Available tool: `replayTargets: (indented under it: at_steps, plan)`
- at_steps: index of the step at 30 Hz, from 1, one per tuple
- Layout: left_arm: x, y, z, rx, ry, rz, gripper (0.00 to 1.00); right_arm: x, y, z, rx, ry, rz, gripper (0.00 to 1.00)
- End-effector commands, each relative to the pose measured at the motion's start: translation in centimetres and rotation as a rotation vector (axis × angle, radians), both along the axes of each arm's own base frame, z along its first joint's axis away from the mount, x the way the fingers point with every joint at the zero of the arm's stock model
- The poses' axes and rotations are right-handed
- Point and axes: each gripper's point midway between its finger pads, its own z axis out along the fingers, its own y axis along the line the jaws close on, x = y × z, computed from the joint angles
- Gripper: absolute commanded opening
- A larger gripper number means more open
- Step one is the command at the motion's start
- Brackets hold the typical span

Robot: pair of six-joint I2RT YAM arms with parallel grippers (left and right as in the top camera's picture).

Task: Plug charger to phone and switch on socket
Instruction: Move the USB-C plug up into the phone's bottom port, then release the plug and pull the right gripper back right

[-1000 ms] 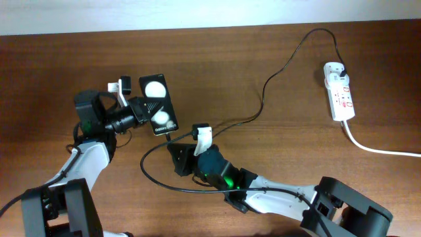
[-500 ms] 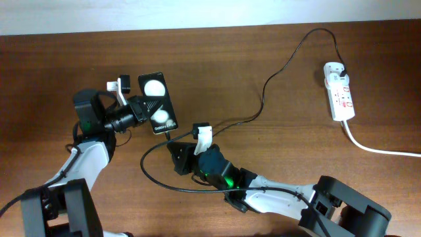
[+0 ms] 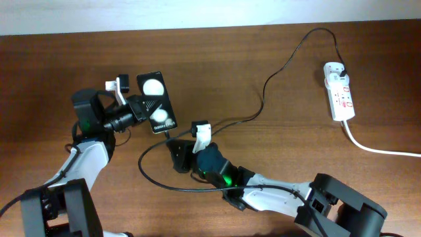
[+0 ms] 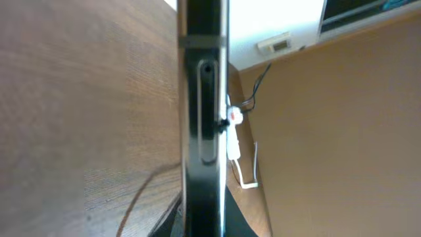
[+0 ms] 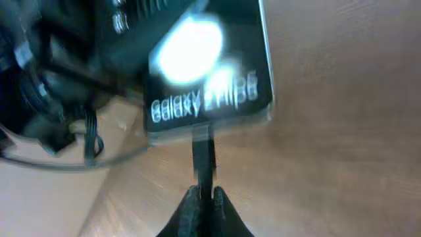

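- Fingers on the left gripper [image 3: 140,108] are clamped on the phone [image 3: 156,103], gripping it from its left side and holding it left of centre, its two white spots facing up.
- Fingers on the right gripper [image 5: 202,196] stand narrow, pinched around the connector tip of the charger [image 3: 276,76], just near of the phone's lettered end.
- From the right wrist view, the connector tip meets the phone's near edge right below the lettering; that picture is blurred, so it may be seated in the port or only touching it.
- From the phone, the thin black cable loops towards the near edge of the tabletop [image 3: 263,39], then runs right and far to the socket [image 3: 341,92], which lies at the far right.
- At that end the charger's black plug appears already pushed into the socket's far end, while the thick white cord [image 3: 375,148] trails off to the right.
- Judged from this, the plugging step is at or close to completion: what is left is to confirm the seating, release the cable and press the socket's switch.
- No arm is near the socket, and whether its red-marked switch is on cannot be told from overhead.
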Motion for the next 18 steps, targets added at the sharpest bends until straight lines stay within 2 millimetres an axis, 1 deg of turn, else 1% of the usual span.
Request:
replayTargets:
  at_steps: [1,2,3,5,8,10,11,12,13,14,16,18]
  plan:
    - [-1.7,-1.3,0.9,-0.037,-0.022,-0.094,0.0,2.8,-0.4,3.4,-0.019,-0.152,-0.004,0.76]
    - [-1.7,-1.3,0.9,-0.036,-0.022,-0.094,0.0,2.5,-0.2,3.3,-0.025,-0.159,0.02,0.91]
    - [-1.7,-1.3,0.9,-0.036,-0.022,-0.093,0.0,2.2,0.1,3.3,-0.021,-0.155,0.042,0.99]
    - [-1.7,-1.2,0.9,-0.036,-0.022,-0.092,0.0,1.8,0.2,3.0,-0.037,-0.142,0.066,0.99]
    - [-1.4,-1.1,0.7,-0.024,-0.02,-0.073,0.0,1.3,-0.1,3.1,-0.112,-0.187,0.099,0.99]
    - [-1.4,-1.0,0.7,-0.01,-0.042,-0.076,0.0,0.8,-1.1,3.4,-0.204,-0.22,0.119,0.99]
    - [-1.4,-1.0,0.7,-0.008,-0.045,-0.077,0.0,0.7,-1.8,3.1,-0.237,-0.199,0.119,0.99]
    - [-1.4,-1.0,0.7,-0.007,-0.045,-0.077,0.0,0.7,-2.6,2.6,-0.267,-0.17,0.113,0.99]
    - [-1.2,-0.9,0.5,0.002,-0.039,-0.06,0.0,0.9,-4.0,1.6,-0.317,-0.121,0.101,0.99]
    - [-1.0,-0.7,0.1,0.013,-0.027,-0.043,0.0,1.0,-4.8,0.8,-0.347,-0.09,0.095,0.99]
    - [-0.6,0.2,-1.5,0.053,0.048,0.033,0.0,0.8,-6.7,-1.5,-0.422,0.0,0.095,0.99]
    - [-0.3,1.0,-2.9,0.093,0.109,0.099,0.0,0.6,-8.2,-3.2,-0.479,0.066,0.087,0.99]
